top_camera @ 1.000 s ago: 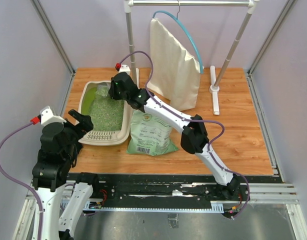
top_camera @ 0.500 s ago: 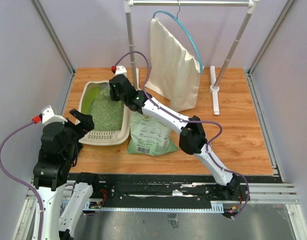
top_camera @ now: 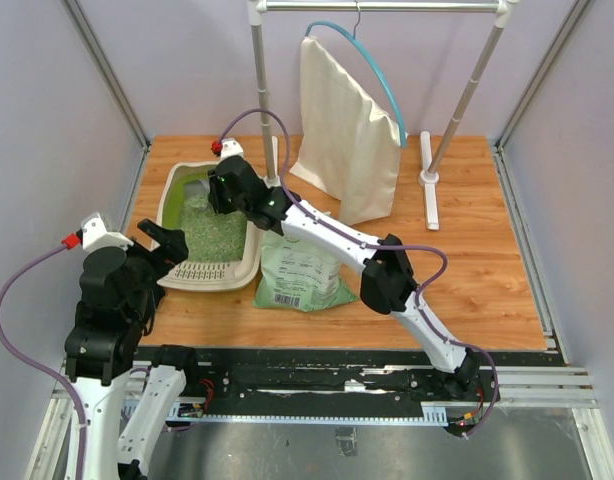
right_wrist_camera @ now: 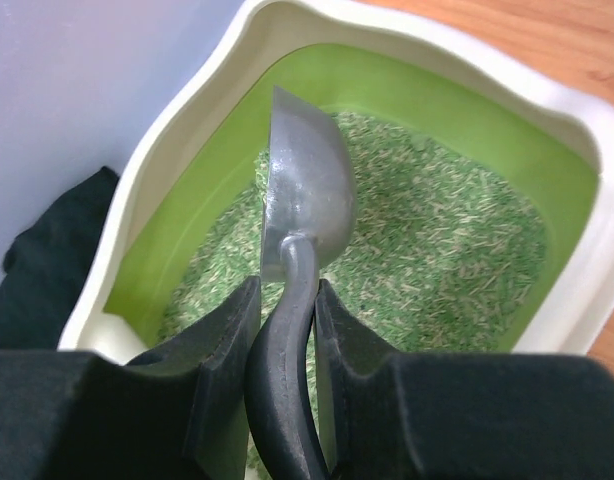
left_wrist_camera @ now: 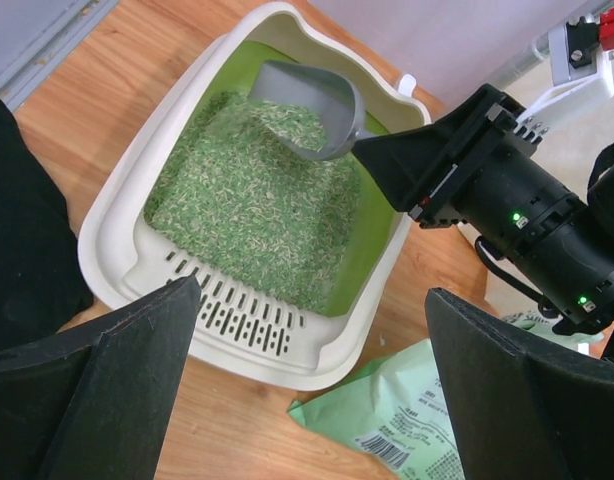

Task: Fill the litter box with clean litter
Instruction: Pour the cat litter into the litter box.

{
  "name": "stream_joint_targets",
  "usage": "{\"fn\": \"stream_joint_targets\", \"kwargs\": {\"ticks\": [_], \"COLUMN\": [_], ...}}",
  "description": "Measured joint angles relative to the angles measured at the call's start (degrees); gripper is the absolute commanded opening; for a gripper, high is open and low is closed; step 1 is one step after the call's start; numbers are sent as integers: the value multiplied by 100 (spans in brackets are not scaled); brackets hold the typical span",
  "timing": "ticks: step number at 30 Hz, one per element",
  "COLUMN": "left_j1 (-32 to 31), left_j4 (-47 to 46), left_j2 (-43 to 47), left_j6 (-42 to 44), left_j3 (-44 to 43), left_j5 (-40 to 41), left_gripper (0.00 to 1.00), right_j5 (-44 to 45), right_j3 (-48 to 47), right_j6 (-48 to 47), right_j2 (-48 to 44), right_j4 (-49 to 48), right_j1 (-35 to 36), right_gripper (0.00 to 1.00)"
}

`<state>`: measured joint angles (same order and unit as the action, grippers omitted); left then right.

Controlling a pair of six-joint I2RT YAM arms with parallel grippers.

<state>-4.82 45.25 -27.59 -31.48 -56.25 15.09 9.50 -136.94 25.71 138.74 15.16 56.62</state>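
The beige litter box (top_camera: 249, 262) with a lime-green inside sits at the table's left. Pale green clean litter (top_camera: 212, 232) covers most of its floor, with bare green showing at the far end. In the right wrist view the litter (right_wrist_camera: 437, 260) lies below a grey metal scoop (right_wrist_camera: 307, 190), and my right gripper (right_wrist_camera: 287, 285) is shut on the scoop's dark handle. That gripper (top_camera: 227, 185) hangs over the box's far end. From the left wrist view the scoop (left_wrist_camera: 312, 100) is tilted bowl-down over the litter (left_wrist_camera: 257, 210). My left gripper (left_wrist_camera: 312, 290) is open at the box's near edge, holding nothing.
A flat green printed bag (top_camera: 299, 265) lies right of the box, under the right arm. A cream cloth bag (top_camera: 347, 130) hangs from a clothes rack, whose base (top_camera: 429, 180) stands at the back right. Walls close in the left side.
My right gripper has carried the scoop a little to the left and toward the near side, over the box's far end. The left arm has not moved.
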Motion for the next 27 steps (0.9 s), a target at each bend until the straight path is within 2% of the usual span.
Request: {"fn": "stream_joint_targets", "kwargs": {"ticks": [8,17,27], "left_j1": [0,0,0], "left_j4": [46,74,114], "left_j2": [79,177,212], "left_j6": [-70,-133,-157], "left_j3": [-107,-129,-304], "left_j5": [-72,-129,-278], "left_gripper": [100,100,100], "right_j5": [-518,-525,643], "right_j3": [319,890,2267], "right_j6": [299,188,-317], "right_j2": [-280,-695,-1853], "right_j4": [131,382,426], "right_j1": [177,522,776], "right_gripper": [1,1,1]}}
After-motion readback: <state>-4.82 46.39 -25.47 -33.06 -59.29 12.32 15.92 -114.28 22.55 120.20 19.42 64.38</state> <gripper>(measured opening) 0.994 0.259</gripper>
